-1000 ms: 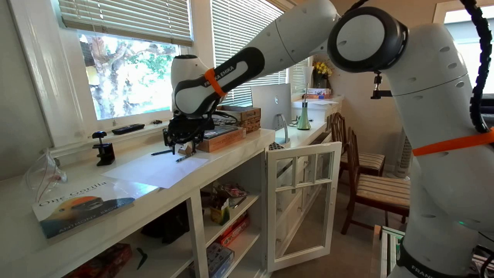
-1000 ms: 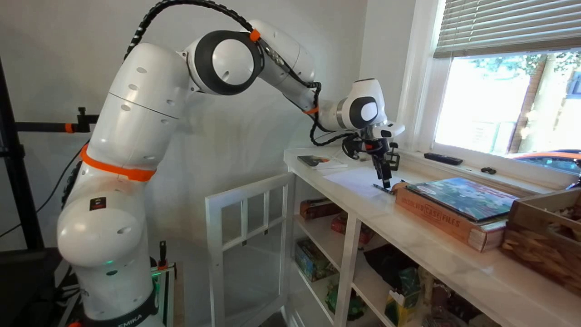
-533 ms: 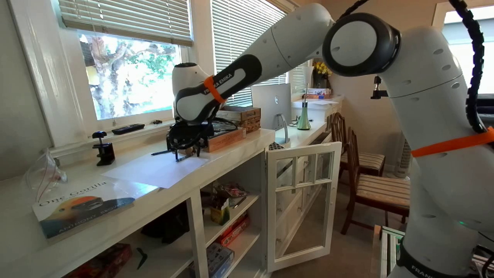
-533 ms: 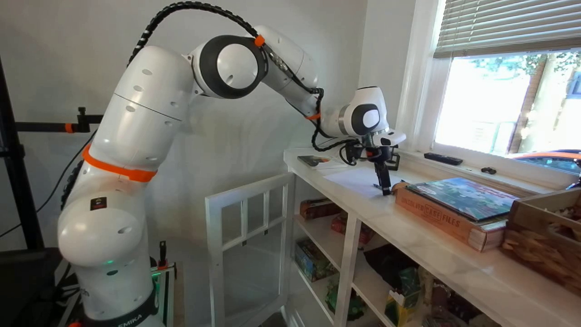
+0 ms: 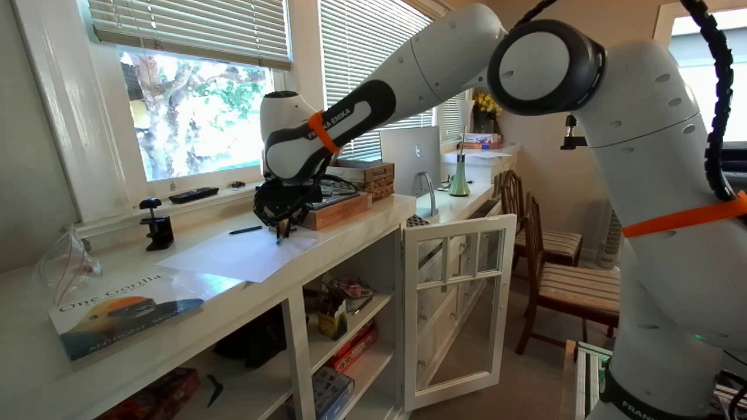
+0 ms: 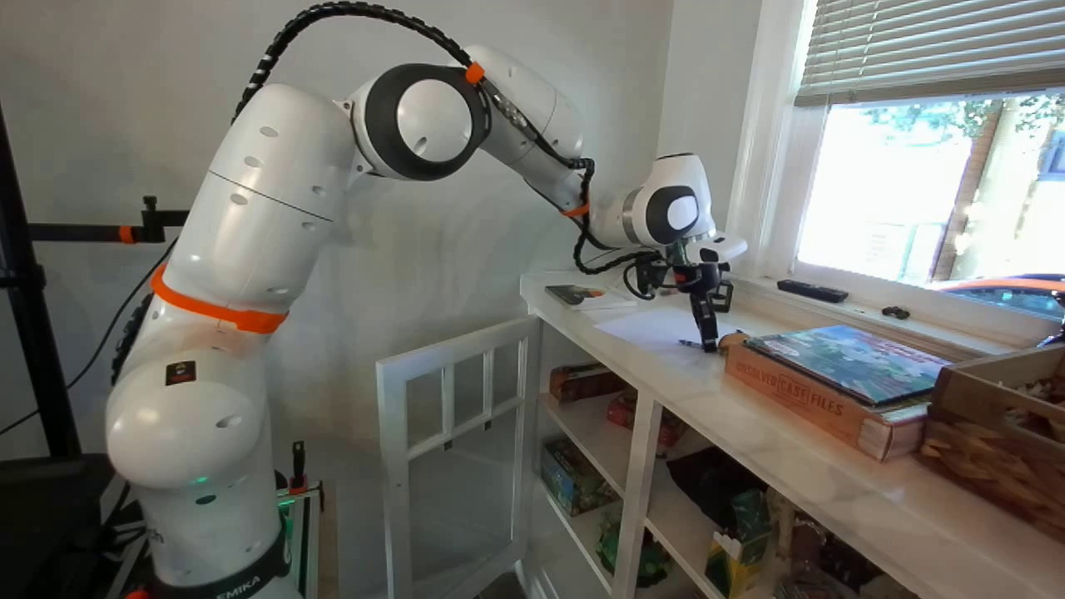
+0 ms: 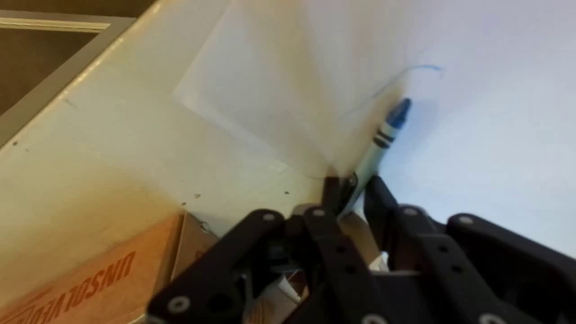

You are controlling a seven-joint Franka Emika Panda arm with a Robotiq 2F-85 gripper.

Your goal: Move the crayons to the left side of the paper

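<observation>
Here's the book (image 5: 125,318): "One Gorilla" across its pale top, and "ANTHONY BROW" along the dark bottom, the last letters too faint to call. Up on the forearm (image 5: 373,99), "FRANKA EMIKA", an orange strap (image 5: 325,133) slicing across the first word! The base ring (image 5: 618,395) carries lettering too, clipped in both exterior views: "FRAN" and "EMIKA". "UNSOLVED CASE FILES" runs along the side of the box (image 6: 805,399); the wrist view catches "UNSOLVED" upside down. And an apple logo (image 5: 418,151) on the monitor (image 5: 408,166)!
</observation>
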